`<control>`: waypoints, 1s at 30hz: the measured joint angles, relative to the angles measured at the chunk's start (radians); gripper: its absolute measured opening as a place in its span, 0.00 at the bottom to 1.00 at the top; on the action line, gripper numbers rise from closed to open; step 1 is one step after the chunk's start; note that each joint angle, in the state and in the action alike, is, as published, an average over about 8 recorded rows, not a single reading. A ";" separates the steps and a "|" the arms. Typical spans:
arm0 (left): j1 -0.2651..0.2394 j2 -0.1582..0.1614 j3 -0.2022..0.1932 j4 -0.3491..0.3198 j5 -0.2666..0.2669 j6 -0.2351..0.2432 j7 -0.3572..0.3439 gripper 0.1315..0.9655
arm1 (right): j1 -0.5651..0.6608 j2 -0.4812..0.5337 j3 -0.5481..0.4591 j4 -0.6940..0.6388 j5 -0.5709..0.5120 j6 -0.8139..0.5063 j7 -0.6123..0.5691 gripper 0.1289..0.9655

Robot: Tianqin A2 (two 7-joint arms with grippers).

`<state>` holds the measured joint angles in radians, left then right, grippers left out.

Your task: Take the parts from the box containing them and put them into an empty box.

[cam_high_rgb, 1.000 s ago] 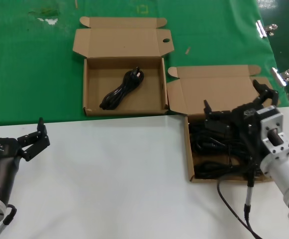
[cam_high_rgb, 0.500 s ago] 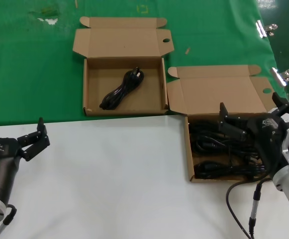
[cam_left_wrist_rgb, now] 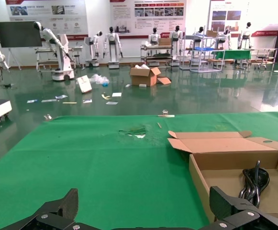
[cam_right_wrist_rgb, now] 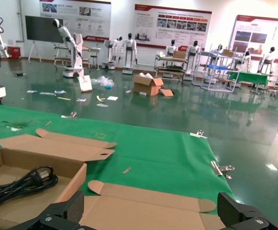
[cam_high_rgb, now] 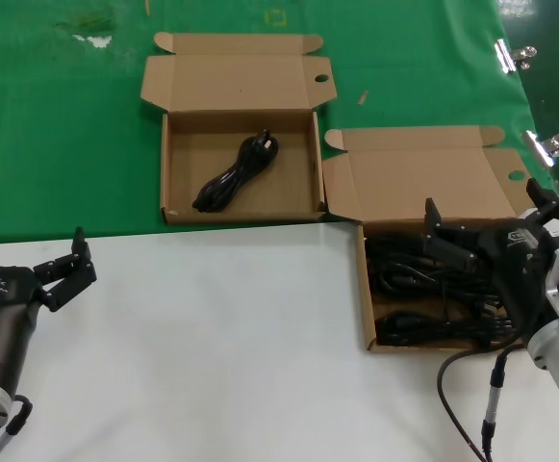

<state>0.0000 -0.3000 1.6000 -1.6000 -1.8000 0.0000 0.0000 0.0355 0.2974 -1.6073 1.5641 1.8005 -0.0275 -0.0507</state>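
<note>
The box containing the parts (cam_high_rgb: pixel 365 289) lies at the right, half on the white table, with several black cords (cam_high_rgb: pixel 419 284) piled inside. My right gripper (cam_high_rgb: pixel 484 207) hovers open over its far side with nothing held; in the right wrist view the right gripper (cam_right_wrist_rgb: pixel 153 208) faces that box's lid flap (cam_right_wrist_rgb: pixel 143 213). The other box (cam_high_rgb: pixel 168 168) sits farther back on the green mat and holds one looped cord (cam_high_rgb: pixel 234 175), also seen as cord (cam_right_wrist_rgb: pixel 19 184) and cord (cam_left_wrist_rgb: pixel 253 178). My left gripper (cam_high_rgb: pixel 67 269) rests open at the table's left edge.
A green mat (cam_high_rgb: pixel 58 125) covers the far half of the work surface and the white table (cam_high_rgb: pixel 212 346) the near half. Metal binder clips (cam_high_rgb: pixel 515 56) lie at the mat's right edge. Both boxes' lids (cam_high_rgb: pixel 236 77) lie folded open, away from me.
My right gripper has shifted to the right over the full box during the first half second and then held still. It carries nothing. The left arm has not moved.
</note>
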 joint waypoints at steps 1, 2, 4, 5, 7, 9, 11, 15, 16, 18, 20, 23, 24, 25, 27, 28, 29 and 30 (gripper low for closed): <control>0.000 0.000 0.000 0.000 0.000 0.000 0.000 1.00 | 0.000 0.000 0.000 0.000 0.000 0.000 0.000 1.00; 0.000 0.000 0.000 0.000 0.000 0.000 0.000 1.00 | 0.000 0.000 0.000 0.000 0.000 0.000 0.000 1.00; 0.000 0.000 0.000 0.000 0.000 0.000 0.000 1.00 | 0.000 0.000 0.000 0.000 0.000 0.000 0.000 1.00; 0.000 0.000 0.000 0.000 0.000 0.000 0.000 1.00 | 0.000 0.000 0.000 0.000 0.000 0.000 0.000 1.00; 0.000 0.000 0.000 0.000 0.000 0.000 0.000 1.00 | 0.000 0.000 0.000 0.000 0.000 0.000 0.000 1.00; 0.000 0.000 0.000 0.000 0.000 0.000 0.000 1.00 | 0.000 0.000 0.000 0.000 0.000 0.000 0.000 1.00; 0.000 0.000 0.000 0.000 0.000 0.000 0.000 1.00 | 0.000 0.000 0.000 0.000 0.000 0.000 0.000 1.00; 0.000 0.000 0.000 0.000 0.000 0.000 0.000 1.00 | 0.000 0.000 0.000 0.000 0.000 0.000 0.000 1.00; 0.000 0.000 0.000 0.000 0.000 0.000 0.000 1.00 | 0.000 0.000 0.000 0.000 0.000 0.000 0.000 1.00; 0.000 0.000 0.000 0.000 0.000 0.000 0.000 1.00 | 0.000 0.000 0.000 0.000 0.000 0.000 0.000 1.00; 0.000 0.000 0.000 0.000 0.000 0.000 0.000 1.00 | 0.000 0.000 0.000 0.000 0.000 0.000 0.000 1.00; 0.000 0.000 0.000 0.000 0.000 0.000 0.000 1.00 | 0.000 0.000 0.000 0.000 0.000 0.000 0.000 1.00; 0.000 0.000 0.000 0.000 0.000 0.000 0.000 1.00 | 0.000 0.000 0.000 0.000 0.000 0.000 0.000 1.00; 0.000 0.000 0.000 0.000 0.000 0.000 0.000 1.00 | 0.000 0.000 0.000 0.000 0.000 0.000 0.000 1.00; 0.000 0.000 0.000 0.000 0.000 0.000 0.000 1.00 | 0.000 0.000 0.000 0.000 0.000 0.000 0.000 1.00; 0.000 0.000 0.000 0.000 0.000 0.000 0.000 1.00 | 0.000 0.000 0.000 0.000 0.000 0.000 0.000 1.00; 0.000 0.000 0.000 0.000 0.000 0.000 0.000 1.00 | 0.000 0.000 0.000 0.000 0.000 0.000 0.000 1.00; 0.000 0.000 0.000 0.000 0.000 0.000 0.000 1.00 | 0.000 0.000 0.000 0.000 0.000 0.000 0.000 1.00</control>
<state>0.0000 -0.3000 1.6000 -1.6000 -1.8000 0.0000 0.0000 0.0356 0.2974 -1.6073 1.5641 1.8005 -0.0275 -0.0507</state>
